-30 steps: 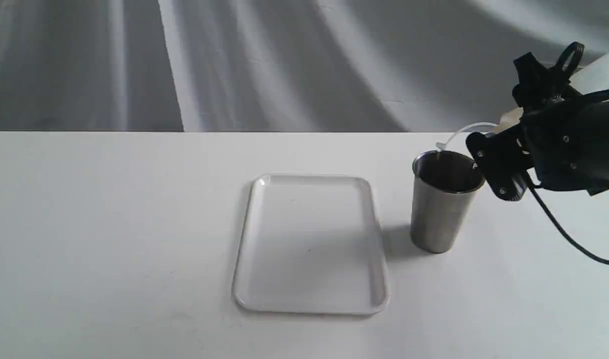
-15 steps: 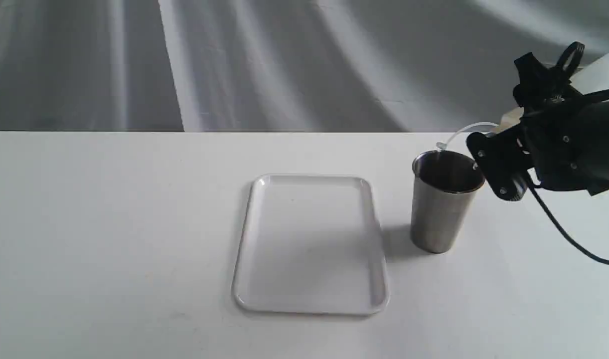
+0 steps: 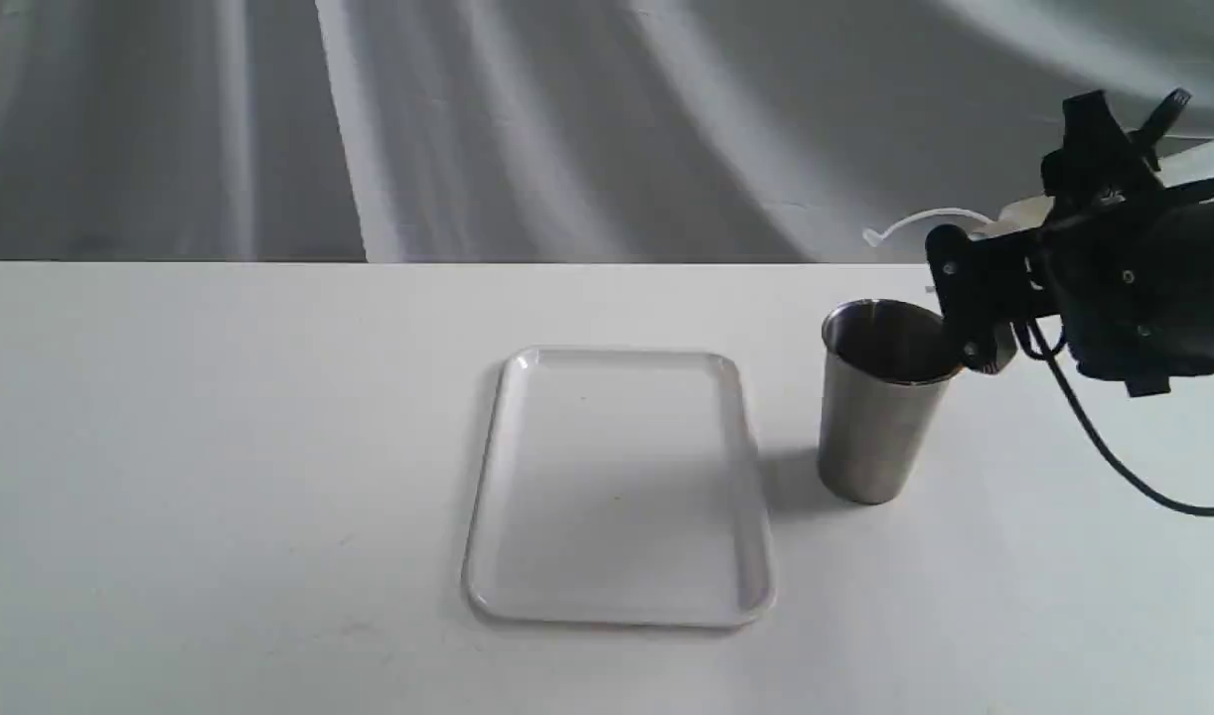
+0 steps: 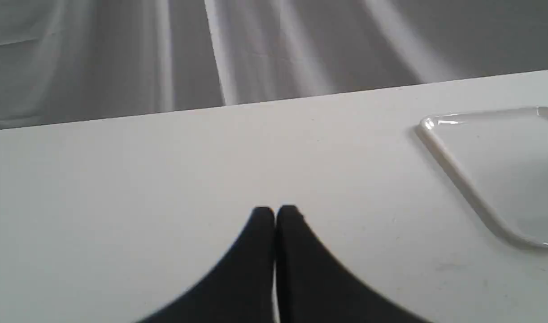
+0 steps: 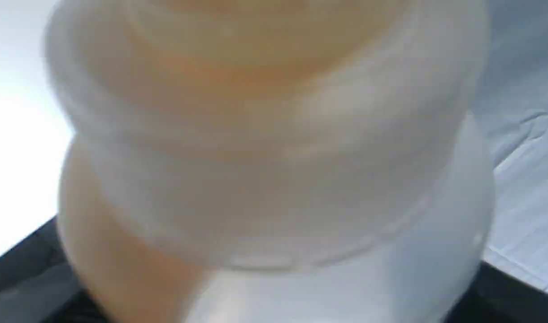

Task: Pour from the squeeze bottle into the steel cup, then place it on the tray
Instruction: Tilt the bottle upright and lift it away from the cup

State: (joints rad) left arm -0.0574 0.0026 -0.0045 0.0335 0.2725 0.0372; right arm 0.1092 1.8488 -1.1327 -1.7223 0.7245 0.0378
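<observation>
The steel cup [image 3: 880,397] stands upright on the white table, just right of the white tray [image 3: 617,487]. My right gripper [image 3: 1014,248] is shut on the squeeze bottle [image 3: 1026,211], which lies tilted beside and above the cup's right rim; its nozzle is hidden behind the gripper. Its thin cap strap [image 3: 915,220] arcs above the cup. In the right wrist view the blurred bottle [image 5: 274,157] fills the frame, with amber liquid showing. My left gripper [image 4: 275,213] is shut on nothing, hovering over bare table left of the tray [image 4: 453,175].
A grey draped cloth [image 3: 567,129] hangs behind the table's far edge. A black cable [image 3: 1114,457] droops from the right arm toward the table right of the cup.
The right gripper has rotated in place, lifting the bottle's front end and strap from the cup's rim to above it. Cup, tray and left arm stay put.
</observation>
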